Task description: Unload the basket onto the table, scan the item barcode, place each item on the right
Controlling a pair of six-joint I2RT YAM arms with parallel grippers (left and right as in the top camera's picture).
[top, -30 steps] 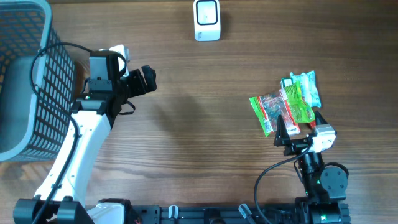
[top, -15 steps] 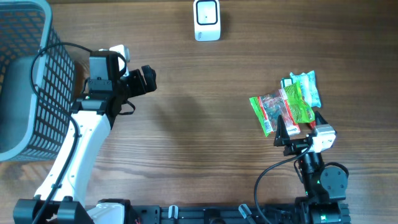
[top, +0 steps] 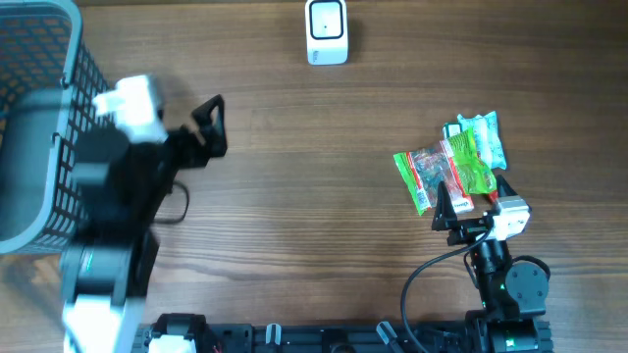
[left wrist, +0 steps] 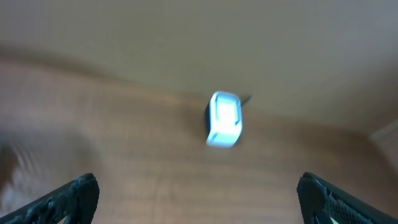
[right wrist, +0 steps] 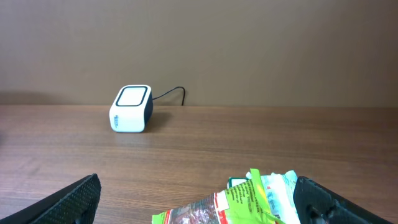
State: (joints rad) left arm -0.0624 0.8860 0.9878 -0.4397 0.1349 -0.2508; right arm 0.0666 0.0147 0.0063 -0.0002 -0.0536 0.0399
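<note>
Both our grippers stand wide open and hold nothing. The right gripper [top: 471, 204] sits at the near edge of the snack packets [top: 451, 167] on the desk's [top: 314, 226] right side, and the blurred left gripper [top: 218, 126] hovers beside the basket [top: 39, 127]. We should single out one packet and pinch a crimped edge, leaving its printed face free for the barcode scanner [top: 326, 31]. The packets are glossy, crinkled, green and red, and they overlap. We see no barcode.

Dark wood-grain table [top: 314, 216], plain tan wall [right wrist: 261, 43] rising right behind the table's far edge, soft even light.
</note>
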